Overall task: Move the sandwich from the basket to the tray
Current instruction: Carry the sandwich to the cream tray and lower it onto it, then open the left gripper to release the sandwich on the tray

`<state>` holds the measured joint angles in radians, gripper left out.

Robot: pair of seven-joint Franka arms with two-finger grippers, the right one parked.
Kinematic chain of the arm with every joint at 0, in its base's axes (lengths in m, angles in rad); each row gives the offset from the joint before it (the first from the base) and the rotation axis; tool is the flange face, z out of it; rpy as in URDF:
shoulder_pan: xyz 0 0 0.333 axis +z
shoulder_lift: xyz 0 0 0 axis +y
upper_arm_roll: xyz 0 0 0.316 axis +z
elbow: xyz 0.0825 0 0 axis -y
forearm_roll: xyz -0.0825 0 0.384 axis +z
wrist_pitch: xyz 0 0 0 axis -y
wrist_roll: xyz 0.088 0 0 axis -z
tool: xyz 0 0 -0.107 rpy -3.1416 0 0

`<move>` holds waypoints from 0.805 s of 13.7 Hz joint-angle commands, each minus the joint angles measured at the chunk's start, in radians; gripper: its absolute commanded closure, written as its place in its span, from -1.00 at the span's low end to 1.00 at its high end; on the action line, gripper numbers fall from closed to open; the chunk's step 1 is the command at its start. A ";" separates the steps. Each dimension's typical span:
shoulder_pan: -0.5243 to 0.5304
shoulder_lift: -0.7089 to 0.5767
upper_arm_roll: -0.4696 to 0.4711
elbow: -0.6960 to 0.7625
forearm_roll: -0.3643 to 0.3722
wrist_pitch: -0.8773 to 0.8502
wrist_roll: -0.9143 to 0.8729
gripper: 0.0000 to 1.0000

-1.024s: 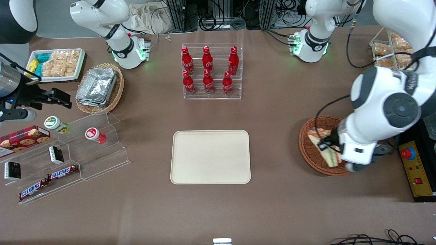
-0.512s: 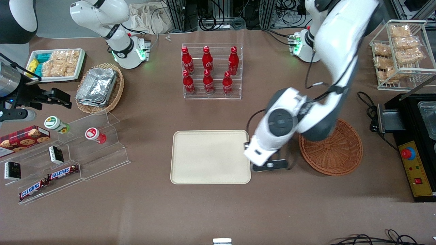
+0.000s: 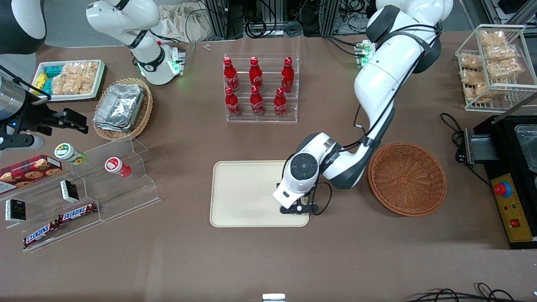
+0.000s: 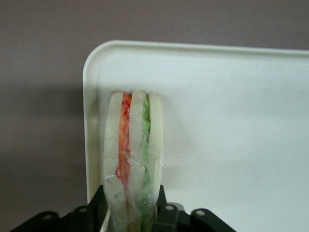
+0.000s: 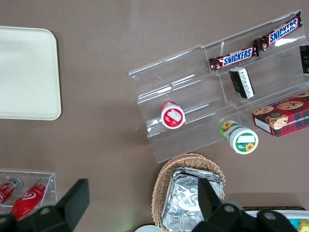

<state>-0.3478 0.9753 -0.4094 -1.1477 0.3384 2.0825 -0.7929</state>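
My left gripper (image 3: pixel 297 204) hangs over the corner of the cream tray (image 3: pixel 243 197) that lies nearest the basket and the front camera. In the left wrist view the gripper (image 4: pixel 131 212) is shut on the sandwich (image 4: pixel 132 154), a clear-wrapped wedge with pale bread, orange-red and green layers, held on edge above the tray's corner (image 4: pixel 231 121). In the front view the arm hides the sandwich. The round reddish-brown wicker basket (image 3: pixel 407 179) stands empty beside the tray, toward the working arm's end.
An acrylic rack of red cola bottles (image 3: pixel 260 88) stands farther from the front camera than the tray. A clear stepped shelf with snacks (image 3: pixel 84 188), a tan basket of foil trays (image 3: pixel 122 108) and a white snack tray (image 3: pixel 69 79) lie toward the parked arm's end. A wire rack (image 3: pixel 495 63) and control box (image 3: pixel 514 209) flank the basket.
The gripper lowered the sandwich from above the basket and carried it sideways to above the tray's corner. The basket now shows empty.
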 commanded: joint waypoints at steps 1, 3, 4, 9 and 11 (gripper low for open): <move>-0.002 -0.039 0.014 0.029 0.016 -0.018 -0.002 -1.00; 0.030 -0.116 0.014 0.023 0.007 -0.182 0.009 -1.00; 0.070 -0.166 0.011 0.019 0.002 -0.285 0.011 -1.00; 0.370 -0.527 -0.063 -0.263 -0.136 -0.318 0.161 -1.00; 0.426 -0.639 -0.062 -0.357 -0.156 -0.317 0.172 -1.00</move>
<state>0.0249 0.4916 -0.4559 -1.3237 0.2064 1.7505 -0.6307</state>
